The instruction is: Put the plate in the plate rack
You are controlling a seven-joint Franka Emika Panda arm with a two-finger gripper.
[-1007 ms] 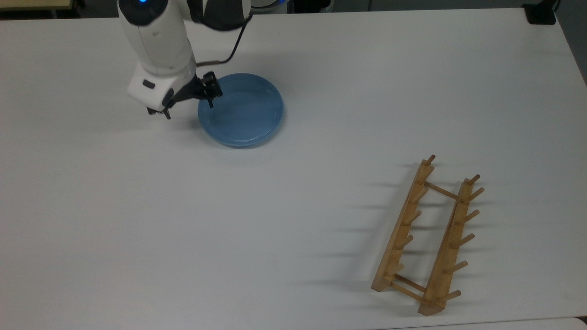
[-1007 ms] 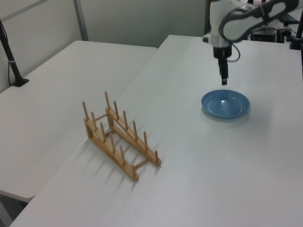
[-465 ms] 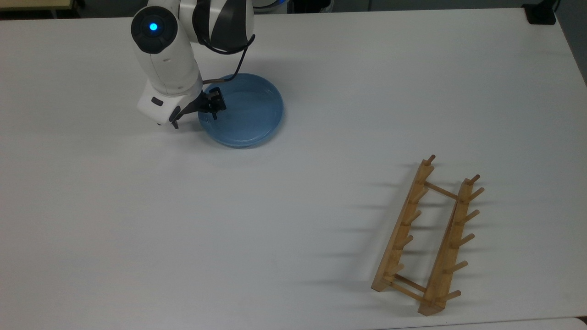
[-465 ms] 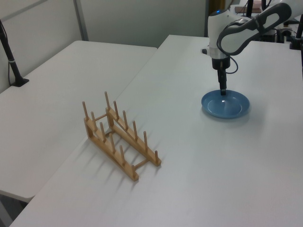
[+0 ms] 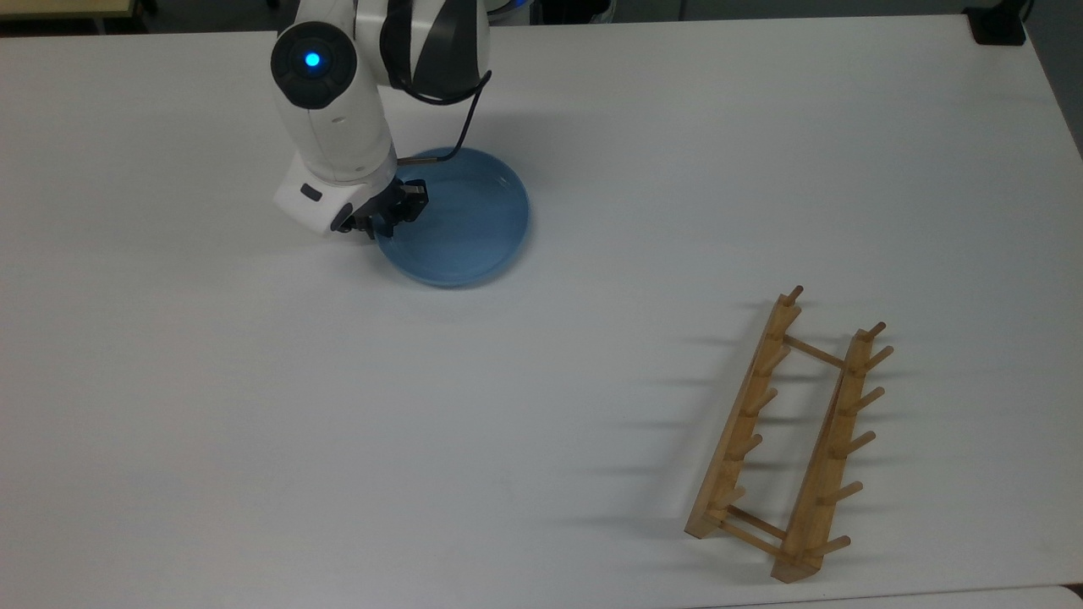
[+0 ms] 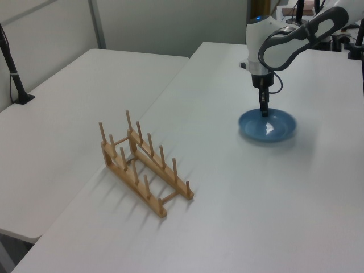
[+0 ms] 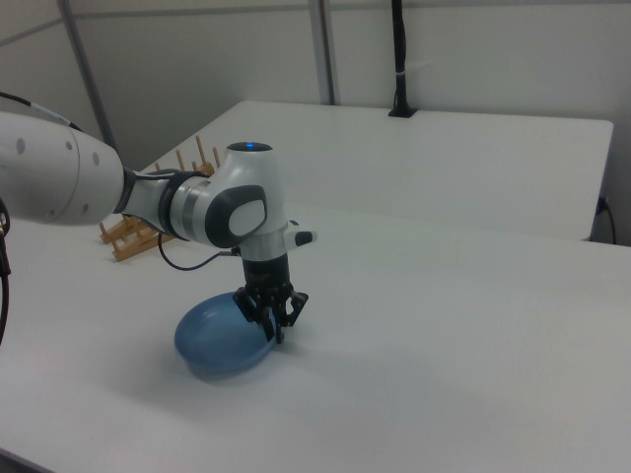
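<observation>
Top view has the light-blue plate (image 5: 461, 222) on the white worktop (image 5: 541, 397) toward the top view's upper left, with the arm (image 5: 338, 110) reaching down over the plate's rim on the top view's left side. The jaws (image 5: 387, 216) sit right at that rim, drawn in on the plate's edge, one finger inside the dish and one outside it. Right view shows the same grip from low down: the jaws (image 7: 275, 317) point down at the plate (image 7: 219, 341), closed on the rim on the right view's right side, and that gripped side looks raised a little off the worktop (image 7: 444, 365) while the far side stays low. Left view places the jaws (image 6: 264, 109) at the far rim of the plate (image 6: 267, 125), with the fingers narrow and vertical.

The wooden plate rack (image 5: 787, 440) lies well apart from the plate, toward the top view's lower right, its two rails parallel and its pegs bare. In the left view the plate rack (image 6: 145, 165) stands at the left view's left, near the worktop's edge, with the plate off toward the upper right
</observation>
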